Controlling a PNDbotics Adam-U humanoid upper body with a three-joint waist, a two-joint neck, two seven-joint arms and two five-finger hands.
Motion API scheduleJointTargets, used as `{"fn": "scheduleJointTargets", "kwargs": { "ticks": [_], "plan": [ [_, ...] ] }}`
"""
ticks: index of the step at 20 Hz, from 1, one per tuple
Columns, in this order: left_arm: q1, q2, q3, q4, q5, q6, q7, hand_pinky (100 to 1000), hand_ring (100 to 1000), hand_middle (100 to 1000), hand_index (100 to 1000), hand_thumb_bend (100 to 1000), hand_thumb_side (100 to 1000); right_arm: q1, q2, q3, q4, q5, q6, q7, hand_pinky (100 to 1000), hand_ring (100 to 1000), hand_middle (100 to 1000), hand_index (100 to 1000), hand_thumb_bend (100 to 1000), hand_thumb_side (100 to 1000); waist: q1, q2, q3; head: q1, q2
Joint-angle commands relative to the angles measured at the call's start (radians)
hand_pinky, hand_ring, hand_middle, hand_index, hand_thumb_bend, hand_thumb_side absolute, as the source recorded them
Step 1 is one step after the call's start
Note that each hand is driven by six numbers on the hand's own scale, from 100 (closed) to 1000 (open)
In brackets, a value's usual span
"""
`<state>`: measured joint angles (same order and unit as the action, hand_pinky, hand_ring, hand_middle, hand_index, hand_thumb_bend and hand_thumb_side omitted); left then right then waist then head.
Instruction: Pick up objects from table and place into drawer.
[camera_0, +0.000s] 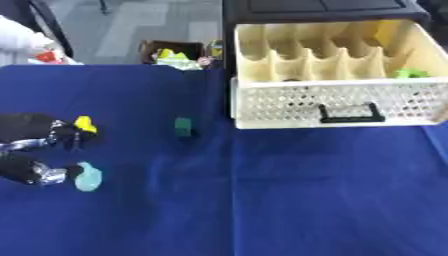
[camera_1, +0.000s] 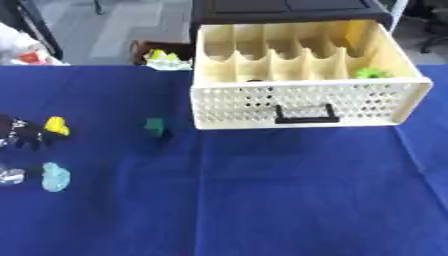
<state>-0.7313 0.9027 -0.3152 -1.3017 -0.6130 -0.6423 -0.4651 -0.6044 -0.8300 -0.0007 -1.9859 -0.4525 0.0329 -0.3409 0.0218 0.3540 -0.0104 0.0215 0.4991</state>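
Left hand open beside one yellow piece — one light-blue piece, one green block nearby.

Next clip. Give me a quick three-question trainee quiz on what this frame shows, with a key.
1. True or false: the cream drawer is pulled open.
2. Which piece lies nearest the drawer's front? A) the yellow piece B) the dark green block C) the light blue piece
3. Fill in: the bright green piece lies inside the drawer near its ____ end.

Key
1. True: its divided compartments show from above, behind the perforated front with the black handle.
2. B. The yellow and light blue pieces sit far left, beside the left hand.
3. Right.
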Motion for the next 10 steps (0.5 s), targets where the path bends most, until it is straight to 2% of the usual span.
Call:
{"fn": "scheduleJointTargets", "kwargs": {
  "ticks": [1, 2, 4, 6, 10],
  "plan": [
    [-0.014, 0.02, 0.004, -0.004, -0.019, -0.182, -0.162, 511, 622, 688, 1000, 128, 872, -0.005, -0.014, -0.019, -0.014, -0.013, 0.001, -0.004, 778, 607, 461, 670, 100, 1000, 0.0, -0.017, 0.001, 0.004, -0.011],
    [-0.014, 0.02, 0.004, -0.004, -0.022, -0.181, -0.161, 510, 620, 680, 999, 193, 1000, -0.004, -0.014, -0.02, -0.014, -0.014, 0.001, -0.005, 778, 607, 461, 670, 100, 1000, 0.0, -0.017, 0.001, 0.004, -0.011],
    [-0.013, 0.019, 0.002, -0.001, -0.032, -0.176, -0.164, 518, 624, 682, 998, 266, 1000, -0.003, -0.011, -0.02, -0.014, -0.016, 0.003, -0.006, 779, 606, 460, 668, 100, 1000, 0.0, -0.017, 0.001, 0.006, -0.011],
    [-0.011, 0.02, -0.001, 0.001, -0.051, -0.175, -0.176, 523, 626, 682, 1000, 302, 1000, -0.002, -0.009, -0.021, -0.014, -0.018, 0.004, -0.006, 780, 606, 459, 667, 100, 1000, -0.001, -0.017, 0.001, 0.007, -0.012],
    [-0.005, 0.016, -0.002, 0.009, -0.08, -0.172, -0.177, 501, 617, 669, 988, 296, 1000, 0.001, -0.004, -0.024, -0.014, -0.02, 0.005, -0.007, 781, 605, 458, 666, 100, 1000, -0.002, -0.016, 0.001, 0.009, -0.014]
  ]
}}
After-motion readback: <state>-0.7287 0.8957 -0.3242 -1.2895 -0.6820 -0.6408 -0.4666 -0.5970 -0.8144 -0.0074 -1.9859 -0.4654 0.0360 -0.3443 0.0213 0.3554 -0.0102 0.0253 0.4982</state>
